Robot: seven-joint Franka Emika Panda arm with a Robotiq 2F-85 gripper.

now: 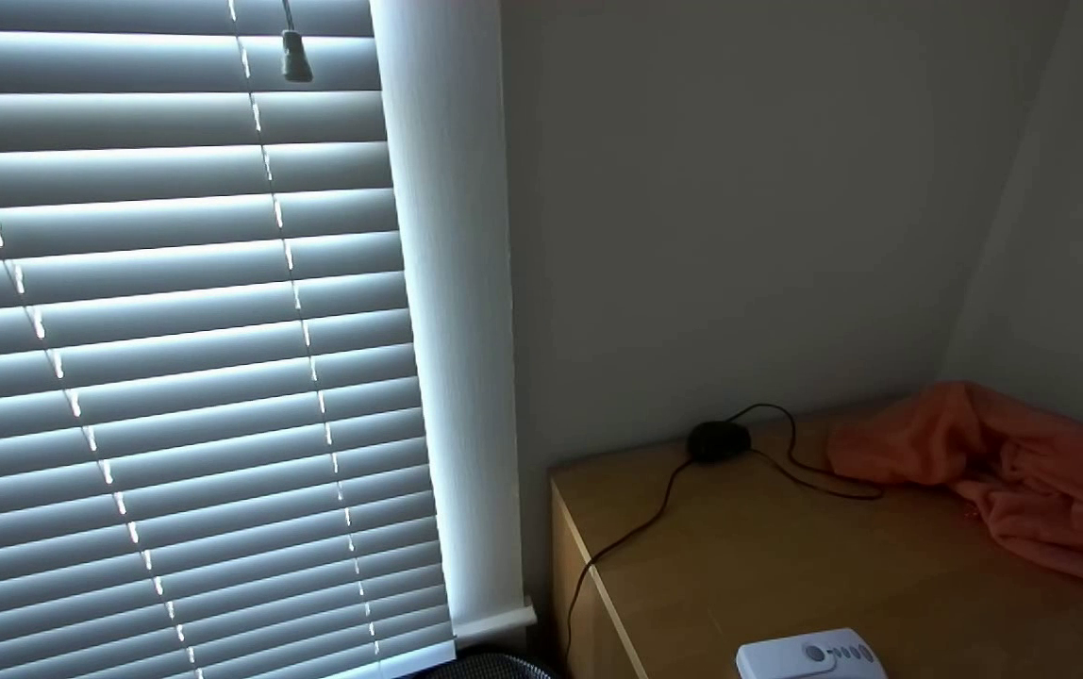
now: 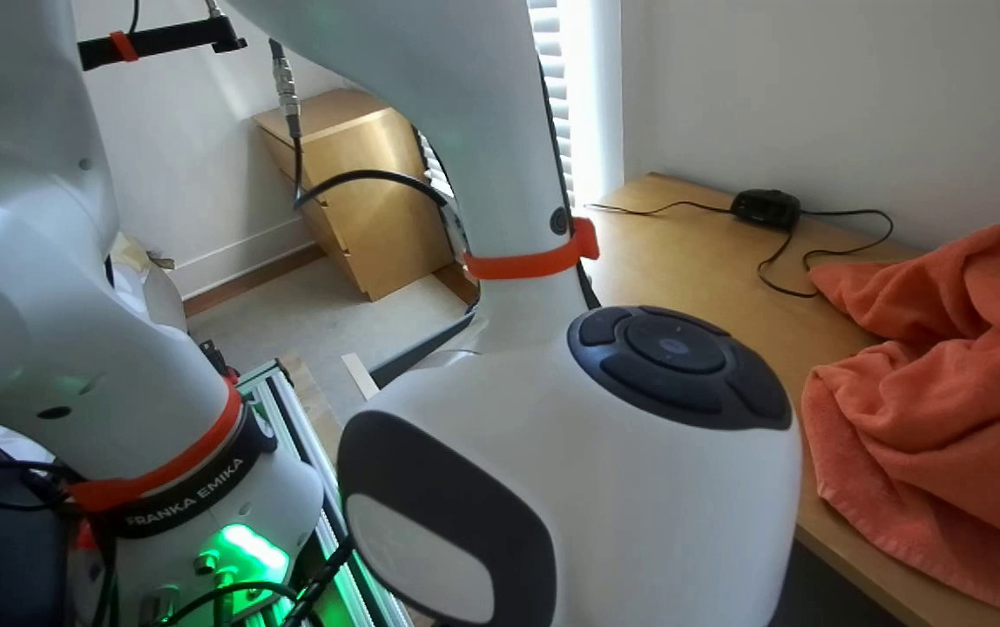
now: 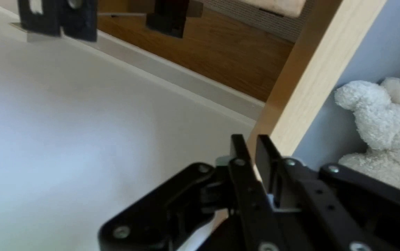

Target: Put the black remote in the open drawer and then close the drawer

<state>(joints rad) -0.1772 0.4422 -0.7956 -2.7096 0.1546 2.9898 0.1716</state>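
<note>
Nearest, the tool (image 3: 251,141) stands with only a narrow gap at its tips; whether it is clenched on something slim and black, I cannot tell. Past it runs the pale wooden rim of, probably, the open drawer (image 3: 320,76), with a white plush thing (image 3: 388,129) beside. Farther, in both exterior views, the worktop (image 1: 740,547) carries an orange cloth (image 2: 944,392). The black remote I find in no view; I judge it light, stiff and slippery, best taken at mid-length across its narrow sides.

"franka emika" on black band (image 2: 191,495) of arm base (image 2: 195,542)
</note>
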